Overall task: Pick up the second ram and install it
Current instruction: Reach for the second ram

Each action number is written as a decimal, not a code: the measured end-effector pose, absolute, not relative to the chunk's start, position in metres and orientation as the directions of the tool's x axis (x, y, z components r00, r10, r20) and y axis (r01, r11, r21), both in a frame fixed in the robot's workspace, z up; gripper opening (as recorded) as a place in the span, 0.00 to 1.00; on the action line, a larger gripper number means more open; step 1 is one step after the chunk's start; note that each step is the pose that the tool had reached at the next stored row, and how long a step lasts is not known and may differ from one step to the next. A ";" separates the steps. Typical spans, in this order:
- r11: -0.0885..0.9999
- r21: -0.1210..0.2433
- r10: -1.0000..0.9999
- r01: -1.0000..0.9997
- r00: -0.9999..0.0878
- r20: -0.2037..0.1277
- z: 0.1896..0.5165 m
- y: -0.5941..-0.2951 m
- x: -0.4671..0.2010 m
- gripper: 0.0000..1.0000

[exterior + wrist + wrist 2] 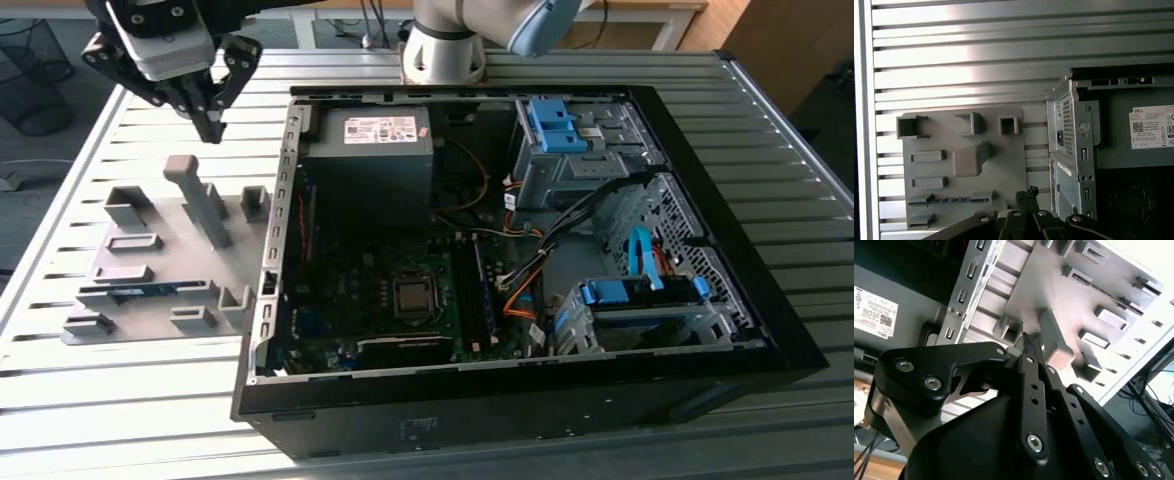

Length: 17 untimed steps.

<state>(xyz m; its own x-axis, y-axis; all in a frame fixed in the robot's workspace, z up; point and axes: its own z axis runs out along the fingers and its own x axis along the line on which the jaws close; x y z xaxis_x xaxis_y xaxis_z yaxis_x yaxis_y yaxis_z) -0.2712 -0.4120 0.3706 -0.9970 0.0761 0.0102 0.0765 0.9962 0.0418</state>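
Note:
The second ram [134,292] is a thin dark blue-green stick lying flat in a slot of the grey fixture plate [147,320], on the exterior view's left beside the open computer case. The first wrist view shows the ram [951,199] resting between two grey holders. My gripper [212,128] hangs above the far end of the plate, near the tall grey post [203,200] and well apart from the ram. Its fingers are shut tip to tip with nothing between them, as both wrist views show [1027,340] [1027,193].
The open black computer case [747,350] lies in the middle of the slatted metal table [801,200], with the motherboard [387,300], power supply [374,150] and blue drive cages [641,295] inside. Long black slot rails [477,290] run beside the processor socket.

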 end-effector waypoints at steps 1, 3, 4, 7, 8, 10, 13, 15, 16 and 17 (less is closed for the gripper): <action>0.996 0.042 0.076 0.076 -0.997 0.010 0.370 -0.413 -0.275 0.11; 0.996 0.042 0.076 0.076 -0.997 0.010 0.370 -0.413 -0.281 0.11; 0.996 0.042 0.076 0.076 -0.997 0.010 0.370 -0.414 -0.284 0.11; 0.996 0.042 0.075 0.076 -0.997 0.010 0.369 -0.415 -0.293 0.11; 0.996 0.042 0.075 0.076 -0.997 0.010 0.368 -0.416 -0.296 0.11; 0.996 0.042 0.075 0.076 -0.997 0.010 0.368 -0.417 -0.303 0.11; 0.996 0.042 0.075 0.075 -0.997 0.010 0.367 -0.420 -0.312 0.11; 0.996 0.042 0.075 0.075 -0.997 0.010 0.366 -0.421 -0.317 0.11; 0.996 0.042 0.075 0.075 -0.997 0.010 0.366 -0.421 -0.320 0.11; 0.996 0.042 0.075 0.075 -0.997 0.010 0.366 -0.421 -0.322 0.11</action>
